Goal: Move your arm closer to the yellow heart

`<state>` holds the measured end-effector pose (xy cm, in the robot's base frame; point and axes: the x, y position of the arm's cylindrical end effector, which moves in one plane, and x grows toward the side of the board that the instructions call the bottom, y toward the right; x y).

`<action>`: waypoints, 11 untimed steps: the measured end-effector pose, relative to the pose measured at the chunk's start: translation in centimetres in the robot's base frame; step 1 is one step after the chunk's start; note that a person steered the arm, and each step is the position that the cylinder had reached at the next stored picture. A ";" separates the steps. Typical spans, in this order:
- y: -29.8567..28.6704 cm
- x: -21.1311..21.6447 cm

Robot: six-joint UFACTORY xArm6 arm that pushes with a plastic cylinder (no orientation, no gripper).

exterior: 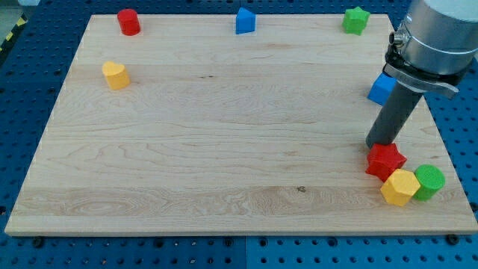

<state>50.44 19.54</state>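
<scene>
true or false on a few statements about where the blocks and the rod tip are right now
1. My tip is beside the yellow heart. False: it sits by the red star, far across the board.
2. The green star lies near the view's top right. True.
3. The red cylinder touches the yellow heart. False: they are apart.
4. The yellow hexagon touches the green cylinder. True.

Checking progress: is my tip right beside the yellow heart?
No, my tip sits by the red star at the view's right; the yellow heart is far left.
</scene>
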 end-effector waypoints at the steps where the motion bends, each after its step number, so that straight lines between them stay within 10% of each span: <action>1: 0.2 0.2; 2: -0.2 -0.2; 6: -32.0 -2.4; 11: -47.9 -12.1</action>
